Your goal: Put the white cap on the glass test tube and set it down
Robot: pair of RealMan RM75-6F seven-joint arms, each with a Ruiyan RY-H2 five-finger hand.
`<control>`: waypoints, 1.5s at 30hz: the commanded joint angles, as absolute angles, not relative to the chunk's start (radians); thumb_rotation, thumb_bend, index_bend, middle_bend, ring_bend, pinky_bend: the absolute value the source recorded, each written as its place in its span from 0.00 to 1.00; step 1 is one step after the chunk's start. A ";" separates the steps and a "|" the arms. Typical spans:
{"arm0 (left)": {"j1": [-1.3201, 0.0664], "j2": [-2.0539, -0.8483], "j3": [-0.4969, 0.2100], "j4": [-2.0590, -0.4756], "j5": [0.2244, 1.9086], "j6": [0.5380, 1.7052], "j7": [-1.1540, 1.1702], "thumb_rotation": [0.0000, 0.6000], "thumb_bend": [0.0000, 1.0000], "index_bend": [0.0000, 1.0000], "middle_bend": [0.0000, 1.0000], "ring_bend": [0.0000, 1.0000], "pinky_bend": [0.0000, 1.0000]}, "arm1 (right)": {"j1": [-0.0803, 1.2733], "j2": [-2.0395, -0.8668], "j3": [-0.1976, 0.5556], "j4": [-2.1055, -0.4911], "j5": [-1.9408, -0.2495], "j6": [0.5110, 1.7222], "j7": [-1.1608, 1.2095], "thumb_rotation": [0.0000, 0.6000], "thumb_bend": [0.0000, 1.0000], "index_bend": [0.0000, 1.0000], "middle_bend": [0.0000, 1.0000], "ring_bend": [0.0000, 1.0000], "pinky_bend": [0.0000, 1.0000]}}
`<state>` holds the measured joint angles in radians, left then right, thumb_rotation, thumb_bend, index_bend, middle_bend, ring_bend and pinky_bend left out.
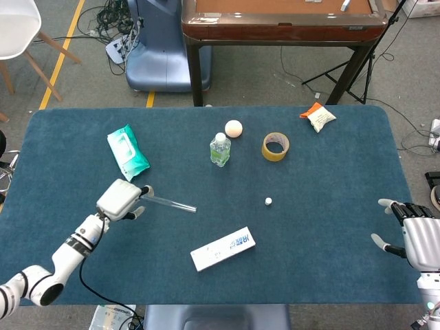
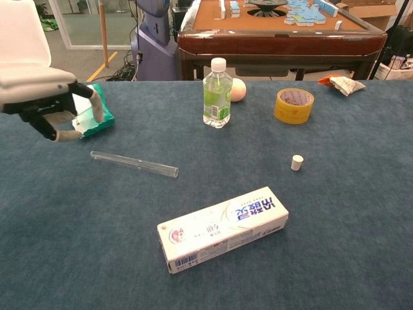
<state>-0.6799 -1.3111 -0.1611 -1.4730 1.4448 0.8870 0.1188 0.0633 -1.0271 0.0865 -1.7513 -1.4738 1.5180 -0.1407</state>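
**Left hand above the tube's end, cap lying apart**

On the blue cloth of the table (image 1: 344, 158), the glass test tube (image 1: 169, 202) lies flat and slanted, its left end nearest the left hand (image 1: 121, 200). That hand hangs over this end of the tube with its fingers (image 2: 95, 103) curled downward and apart; nothing is in its grasp, and the chest view shows a clear gap between it and the glass below it. In the chest view the hand sits up and to the left of the tube, in front of the green wipes pack (image 2: 87, 111).

The white cap (image 1: 268, 201) stands by itself on the cloth, well to the right of the tube and touching nothing. In the chest view it shows as a small upright cylinder below the roll of yellow tape (image 2: 294, 105).

The right hand (image 1: 416, 240) is at the far right edge of the table in the head view, well apart from both cap and tube. Its fingers are spread and it holds nothing.

Between tube and cap, nearer the robot, lies a white toothpaste box (image 1: 223, 249), flat and at an angle. Farther back stand a small clear bottle (image 1: 220, 149) with a white top, with a pale ball (image 1: 234, 128) just behind it, and an orange and white packet (image 1: 317, 116) near the far right corner.
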 commanded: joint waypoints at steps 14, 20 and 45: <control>-0.853 -1.523 -0.178 -1.265 1.260 0.703 0.266 1.00 0.34 0.38 0.98 0.89 1.00 | 0.059 -1.028 0.086 -1.736 -1.451 1.504 -0.125 1.00 0.06 0.31 0.43 0.35 0.33; -0.873 -1.568 -0.165 -1.228 1.196 0.685 0.317 1.00 0.34 0.38 0.98 0.89 1.00 | 0.055 -1.029 0.085 -1.728 -1.445 1.502 -0.113 1.00 0.06 0.31 0.43 0.36 0.33; -0.882 -1.648 -0.138 -1.168 1.115 0.730 0.357 1.00 0.34 0.44 1.00 0.90 1.00 | 0.037 -1.025 0.079 -1.716 -1.440 1.508 -0.094 1.00 0.06 0.31 0.43 0.36 0.33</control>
<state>-0.8822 -1.6463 -0.1383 -1.1691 1.1157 0.7292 0.3578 0.0368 -1.0253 0.0787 -1.7164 -1.4401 1.5080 -0.0936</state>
